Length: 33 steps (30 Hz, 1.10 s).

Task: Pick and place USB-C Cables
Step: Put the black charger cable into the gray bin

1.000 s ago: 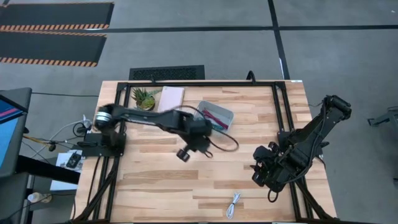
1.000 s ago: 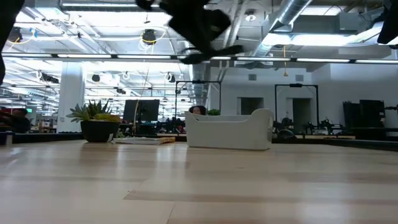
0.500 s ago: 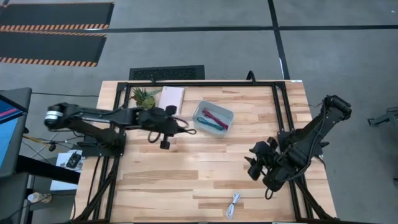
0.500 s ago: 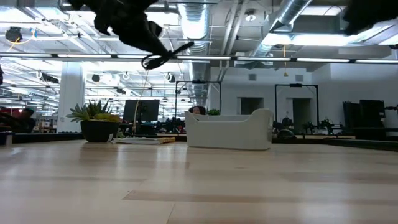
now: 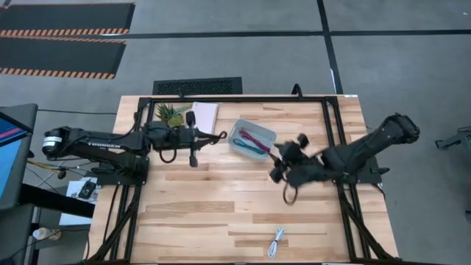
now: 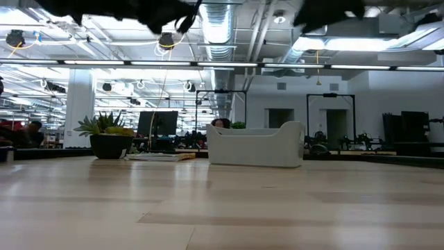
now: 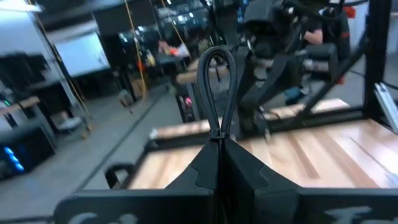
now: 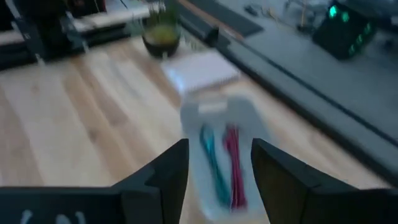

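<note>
A clear tray (image 5: 268,135) stands at the table's far middle. In it lie a teal cable (image 8: 211,163) and a maroon-pink cable (image 8: 233,167). A black cable (image 7: 214,74) sticks out in a loop from my left gripper (image 7: 219,142), which is shut on it, left of the tray and pointing level toward it (image 5: 203,139). My right gripper (image 8: 219,155) hangs open just right of the tray (image 5: 277,163), above the table, looking down at it. A white cable (image 5: 277,241) lies coiled flat on the wood by the near edge. My left gripper pinches the black cable bundle between its two shut fingers at one end (image 7: 217,134). The bundle's loop stands out beyond the fingertips. The fingers are level and point toward the table's right, in line with the bundle. The cable is lifted clear of the table.
A potted green plant (image 5: 171,114) and a pale pink notebook (image 5: 204,115) sit at the far left, close behind my left gripper. Black frame rails (image 5: 329,132) run along the table's sides. Bare wood stretches across the middle and near part.
My left gripper has drawn back from beside the tray toward the table's left edge and tipped up from pointing down to level, still shut on the black cable. My right gripper has swung from the near right toward the tray, staying open.
</note>
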Each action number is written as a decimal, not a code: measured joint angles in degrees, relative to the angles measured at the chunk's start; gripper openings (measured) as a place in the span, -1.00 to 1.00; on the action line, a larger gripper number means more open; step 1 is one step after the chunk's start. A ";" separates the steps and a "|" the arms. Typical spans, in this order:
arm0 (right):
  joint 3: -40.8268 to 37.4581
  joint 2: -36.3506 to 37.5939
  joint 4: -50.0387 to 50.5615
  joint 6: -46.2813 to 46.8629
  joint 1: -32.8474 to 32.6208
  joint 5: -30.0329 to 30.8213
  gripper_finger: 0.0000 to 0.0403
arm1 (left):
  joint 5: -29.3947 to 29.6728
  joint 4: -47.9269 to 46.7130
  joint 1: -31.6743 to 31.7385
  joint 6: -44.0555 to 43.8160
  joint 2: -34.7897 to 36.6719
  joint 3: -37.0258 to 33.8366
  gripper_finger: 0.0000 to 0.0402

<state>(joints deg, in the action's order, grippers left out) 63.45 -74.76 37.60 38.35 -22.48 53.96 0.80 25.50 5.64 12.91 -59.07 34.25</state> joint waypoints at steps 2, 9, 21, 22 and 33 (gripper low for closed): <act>0.00 1.07 -7.36 -9.89 4.43 -3.37 -0.05 | -0.36 -0.49 0.85 1.15 -0.17 2.24 -1.00; 0.01 9.13 -26.79 -29.78 19.06 -24.75 -0.15 | -3.07 -3.30 6.06 3.02 -0.17 11.91 -1.00; 0.01 13.67 -34.13 -33.88 30.18 -43.62 0.06 | -18.23 -3.49 13.28 -3.75 -8.54 23.48 -1.00; 0.01 12.84 -34.04 -33.99 30.18 -43.81 0.09 | -19.07 -3.54 13.55 -4.66 -9.72 23.38 -1.00; -0.01 -0.12 -30.18 -36.74 30.63 -45.71 0.24 | -18.60 12.67 13.46 -11.08 -16.91 12.55 -1.00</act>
<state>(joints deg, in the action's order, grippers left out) 63.44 -74.89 7.42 1.61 8.15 8.25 -17.80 38.17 19.09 1.83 -75.99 46.80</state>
